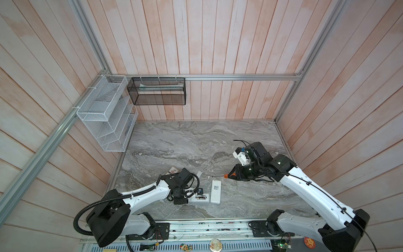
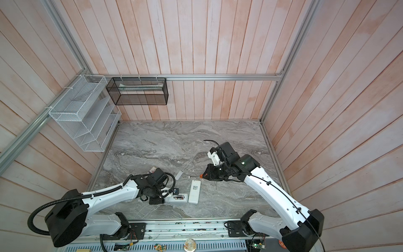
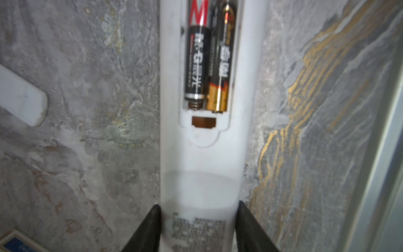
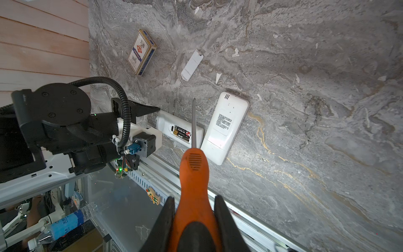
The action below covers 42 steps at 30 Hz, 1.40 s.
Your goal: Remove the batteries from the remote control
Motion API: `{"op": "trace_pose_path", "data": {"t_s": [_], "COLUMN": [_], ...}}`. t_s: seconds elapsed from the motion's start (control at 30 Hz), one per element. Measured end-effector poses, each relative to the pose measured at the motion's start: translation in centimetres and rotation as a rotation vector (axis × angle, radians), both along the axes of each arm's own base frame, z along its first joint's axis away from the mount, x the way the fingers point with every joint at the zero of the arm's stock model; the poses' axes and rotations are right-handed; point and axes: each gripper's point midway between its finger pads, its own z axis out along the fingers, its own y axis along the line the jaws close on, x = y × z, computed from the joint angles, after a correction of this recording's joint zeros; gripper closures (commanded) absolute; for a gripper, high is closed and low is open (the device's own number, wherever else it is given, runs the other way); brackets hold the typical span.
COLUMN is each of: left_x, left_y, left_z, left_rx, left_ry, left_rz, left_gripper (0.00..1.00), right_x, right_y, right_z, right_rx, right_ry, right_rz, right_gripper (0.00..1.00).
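Left wrist view: both batteries (image 3: 207, 65) sit in the remote (image 3: 202, 163)'s open bay, left pincer (image 3: 198, 209) pinching the remote's other end. Right pincer (image 4: 194, 197) grips a screwdriver (image 4: 194, 165) near the remote; prying too hard could skid it or fling a cell.

The white remote control (image 3: 202, 163) holds black batteries (image 3: 197, 65), one gold-ended. The table (image 1: 174, 141) is grey marble, gold-veined. The screwdriver (image 4: 194, 174) is orange-handled. At the remote's ten o'clock lies a blue-and-white box (image 4: 141, 52).
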Motion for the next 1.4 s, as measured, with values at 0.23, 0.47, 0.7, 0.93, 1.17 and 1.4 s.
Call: {"op": "trace_pose_path", "data": {"t_s": [0.23, 0.47, 0.7, 0.93, 1.17, 1.4], "left_x": [0.0, -0.2, -0.2, -0.1, 0.5, -0.3], "left_y": [-0.5, -0.9, -1.2, -3.0, -7.7, -6.9], "left_z": [-0.1, -0.2, -0.2, 0.1, 1.1, 0.9], "left_rx": [0.07, 0.158, 0.183, 0.154, -0.035, -0.064], "left_ry": [0.047, 0.089, 0.075, 0.108, 0.095, 0.087], "left_rz": [0.026, 0.048, 0.069, 0.079, 0.042, 0.035], "left_gripper": [0.69, 0.74, 0.73, 0.67, 0.45, 0.36], "right_x": [-0.3, 0.2, 0.5, 0.8, 0.8, 0.3], "right_y": [-0.4, -0.5, -1.1, -1.6, -2.0, -2.6], "right_z": [-0.3, -0.6, -0.8, -0.8, -0.1, -0.3], "right_rx": [-0.019, -0.035, -0.043, -0.051, -0.07, -0.105], "right_ry": [0.012, 0.02, 0.024, 0.026, 0.003, 0.008], "right_rz": [0.008, 0.009, -0.006, -0.017, -0.001, 0.023], "right_gripper": [1.0, 1.0, 1.0, 1.0, 1.0, 1.0]}}
